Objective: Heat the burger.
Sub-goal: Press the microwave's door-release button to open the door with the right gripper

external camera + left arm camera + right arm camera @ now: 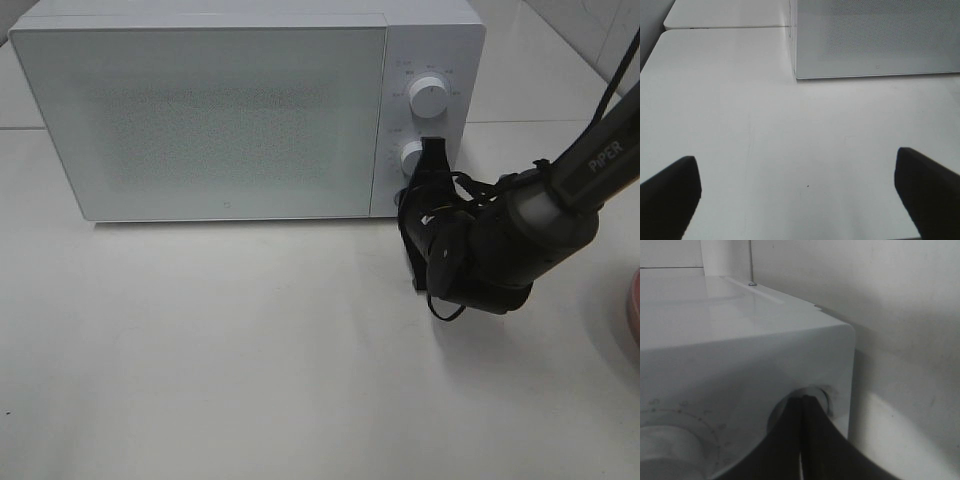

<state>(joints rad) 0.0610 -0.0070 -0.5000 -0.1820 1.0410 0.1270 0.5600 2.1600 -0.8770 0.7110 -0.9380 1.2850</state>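
Right hand [432, 150] pinched together, tips at microwave [200, 110] lower knob [411, 157], counter's far edge. Left hand [795, 165] apart, idle. Door shut, burger unseen (probably inside). Timer likely still to set.

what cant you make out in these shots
Burger: in no view; the microwave's shut door hides the inside.
Lower dial: exterior high, partly covered by the right tool; its setting unreadable.
Dial markings: exterior high, too small; right wrist, blurred.
Pink object: cut off by exterior high's right edge.
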